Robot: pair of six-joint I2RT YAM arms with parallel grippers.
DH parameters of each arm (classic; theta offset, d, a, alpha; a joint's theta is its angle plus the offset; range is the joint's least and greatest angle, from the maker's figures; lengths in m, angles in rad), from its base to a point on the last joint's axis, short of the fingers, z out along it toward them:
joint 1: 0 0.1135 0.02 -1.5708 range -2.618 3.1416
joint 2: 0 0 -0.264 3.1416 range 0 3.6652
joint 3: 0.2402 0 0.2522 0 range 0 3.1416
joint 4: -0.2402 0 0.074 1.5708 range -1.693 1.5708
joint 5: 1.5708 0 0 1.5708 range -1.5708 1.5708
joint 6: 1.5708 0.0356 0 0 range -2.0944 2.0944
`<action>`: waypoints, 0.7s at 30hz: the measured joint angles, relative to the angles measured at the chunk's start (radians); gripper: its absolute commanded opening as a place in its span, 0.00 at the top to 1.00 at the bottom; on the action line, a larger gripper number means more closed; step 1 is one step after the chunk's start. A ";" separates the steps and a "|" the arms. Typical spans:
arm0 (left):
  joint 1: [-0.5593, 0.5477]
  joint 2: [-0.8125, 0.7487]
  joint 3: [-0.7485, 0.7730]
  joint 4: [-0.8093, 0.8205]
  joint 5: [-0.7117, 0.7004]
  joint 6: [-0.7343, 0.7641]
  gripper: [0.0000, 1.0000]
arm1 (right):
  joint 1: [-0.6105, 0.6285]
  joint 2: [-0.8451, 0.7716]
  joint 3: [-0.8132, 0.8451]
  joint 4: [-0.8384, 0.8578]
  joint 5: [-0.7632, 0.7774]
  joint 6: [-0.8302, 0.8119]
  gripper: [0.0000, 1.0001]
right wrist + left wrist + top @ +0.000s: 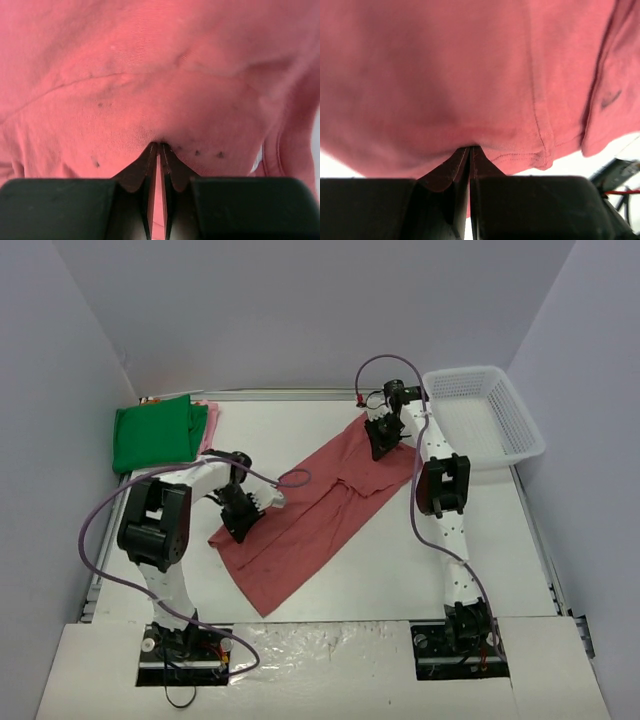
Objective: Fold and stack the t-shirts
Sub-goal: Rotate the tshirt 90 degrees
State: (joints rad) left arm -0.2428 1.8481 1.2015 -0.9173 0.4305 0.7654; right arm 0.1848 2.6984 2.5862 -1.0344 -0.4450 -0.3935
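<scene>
The dusty-red t-shirt (310, 515) lies stretched in a diagonal band across the table, from the near left to the far right. My left gripper (240, 530) sits at its near-left edge. In the left wrist view the jaws (470, 147) are shut, pinching a fold of the red cloth (470, 75) beside a stitched hem. My right gripper (381, 448) is at the shirt's far-right end. Its jaws (159, 145) are shut on red cloth (150, 75), a thin sliver showing between them. The green t-shirt (155, 435) lies folded at the far left on top of the pale pink one (211, 424).
A white mesh basket (487, 415) stands at the far right corner, just beyond the right arm. Purple cables loop from both arms. White table (400, 560) shows bare near the front right. Grey walls close in the back and sides.
</scene>
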 measured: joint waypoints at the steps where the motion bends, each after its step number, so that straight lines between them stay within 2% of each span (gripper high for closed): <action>1: -0.029 0.012 0.012 -0.016 -0.005 -0.010 0.98 | 0.007 0.008 0.015 0.029 0.009 0.010 0.94; 5: -0.129 0.055 0.060 -0.061 -0.001 -0.051 0.98 | 0.037 0.027 0.047 0.155 0.042 0.052 0.87; 11: -0.270 0.079 0.080 -0.073 0.053 -0.123 0.98 | 0.066 0.057 0.073 0.316 0.064 0.109 0.84; 21: -0.480 0.116 0.111 -0.043 0.206 -0.197 0.98 | 0.071 0.098 0.104 0.442 -0.005 0.193 0.82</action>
State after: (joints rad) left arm -0.7231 1.9640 1.3121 -0.9607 0.6365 0.5686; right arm 0.2558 2.7968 2.6904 -0.5922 -0.4503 -0.2005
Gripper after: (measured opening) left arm 0.027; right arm 0.175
